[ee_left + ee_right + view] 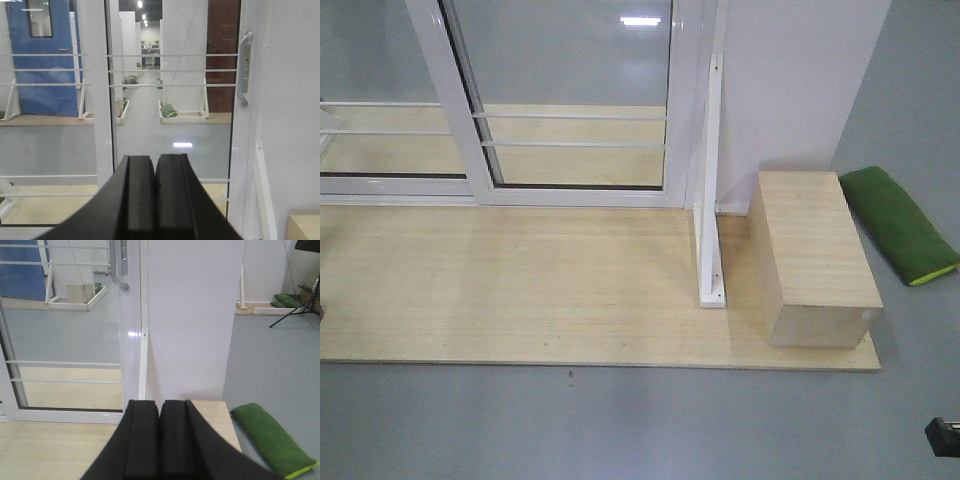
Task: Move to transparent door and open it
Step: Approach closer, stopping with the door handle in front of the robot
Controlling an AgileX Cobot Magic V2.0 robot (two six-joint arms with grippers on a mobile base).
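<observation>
The transparent door (570,90) is a clear-glass panel in a white frame with thin white bars, standing closed at the back of a wooden platform (520,290). Its curved silver-grey handle (243,67) sits on the right upright, high and right in the left wrist view. The lower end of the handle (120,270) shows at the top of the right wrist view. My left gripper (155,162) is shut and empty, well short of the door. My right gripper (159,405) is shut and empty, aimed at the white wall panel (190,315).
A second barred glass panel (380,100) without a handle stands to the left. A white bracket (710,190) braces the wall panel. A wooden box (812,255) sits on the platform's right end. A green cushion (898,222) lies on the grey floor (620,420) beside it.
</observation>
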